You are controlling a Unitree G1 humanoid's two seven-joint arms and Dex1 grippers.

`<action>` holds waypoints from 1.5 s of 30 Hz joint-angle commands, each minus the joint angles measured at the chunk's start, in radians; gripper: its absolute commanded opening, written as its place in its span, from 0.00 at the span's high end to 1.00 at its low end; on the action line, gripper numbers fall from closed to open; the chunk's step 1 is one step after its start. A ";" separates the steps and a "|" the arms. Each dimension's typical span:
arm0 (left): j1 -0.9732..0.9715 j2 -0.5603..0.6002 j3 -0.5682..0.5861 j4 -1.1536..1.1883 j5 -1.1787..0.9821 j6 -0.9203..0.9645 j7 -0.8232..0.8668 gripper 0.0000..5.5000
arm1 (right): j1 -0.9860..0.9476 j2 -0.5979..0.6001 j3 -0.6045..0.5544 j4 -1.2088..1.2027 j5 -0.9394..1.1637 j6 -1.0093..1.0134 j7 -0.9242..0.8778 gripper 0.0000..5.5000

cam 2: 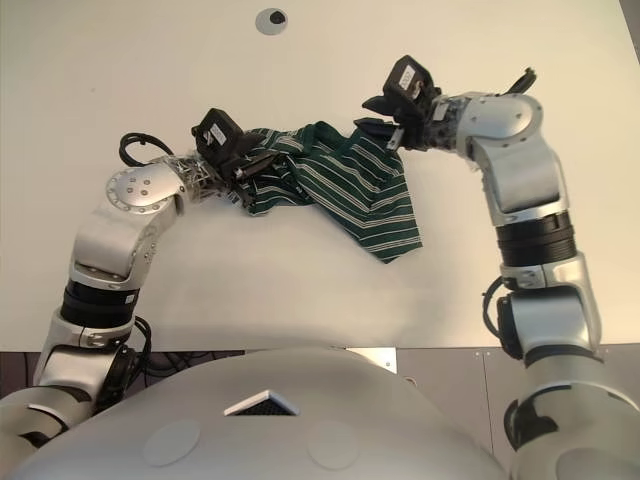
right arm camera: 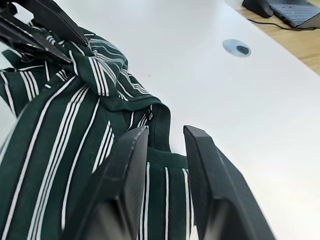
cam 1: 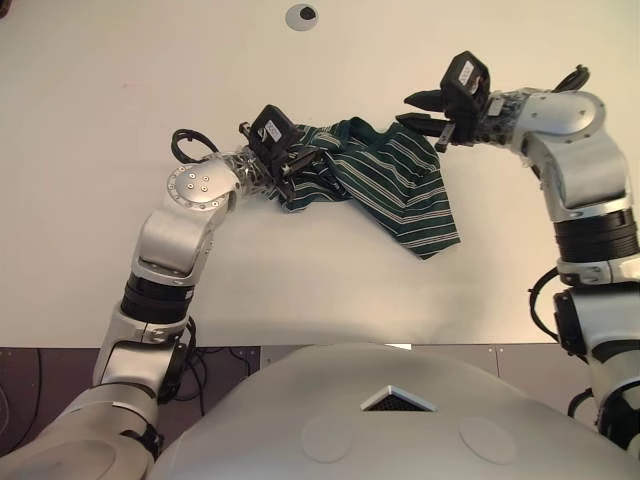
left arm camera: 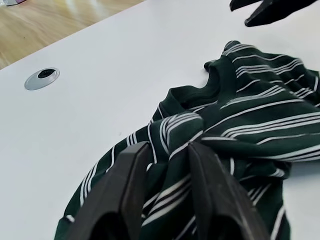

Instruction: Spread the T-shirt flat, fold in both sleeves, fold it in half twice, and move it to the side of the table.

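Shows a dark green T-shirt point(cam 1: 390, 185), soft knit with thin paired white stripes, crumpled into ridges and folds near the middle of a smooth, matt white desk point(cam 1: 150, 60), one flatter corner trailing toward the near edge. Closes on a raised fold at the garment's left end with the tapered black fingers of the left tool point(cam 1: 300, 165). Holds the right tool point(cam 1: 420, 110) spread just over the neck band at the far right end, contact with the cloth impossible to judge. Hides sleeves and hem inside the bunching, none of them separable. Sets a round grey grommet point(cam 1: 302, 16) flush into the desk at its far side, well apart from the cloth. Cuts off a dark device with a cable point(right arm camera: 280, 10) at the edge of the right wrist view.
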State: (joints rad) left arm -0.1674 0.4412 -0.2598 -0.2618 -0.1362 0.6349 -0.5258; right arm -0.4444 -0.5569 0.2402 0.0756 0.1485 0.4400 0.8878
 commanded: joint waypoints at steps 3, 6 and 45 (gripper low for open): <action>0.004 -0.009 0.045 -0.002 -0.026 -0.001 -0.003 0.89 | 0.010 0.009 -0.014 -0.031 0.004 0.027 -0.012 0.77; 0.005 -0.010 0.082 -0.009 -0.052 0.016 -0.009 0.89 | 0.012 0.009 -0.013 -0.035 0.005 0.030 -0.013 0.77; 0.042 0.075 -0.003 0.048 0.041 -0.045 -0.091 0.65 | 0.016 0.012 -0.009 -0.028 0.001 0.031 -0.022 0.77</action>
State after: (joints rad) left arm -0.1217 0.5086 -0.2614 -0.2353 -0.1134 0.6005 -0.6186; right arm -0.4275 -0.5568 0.2368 0.0515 0.1490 0.4649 0.8684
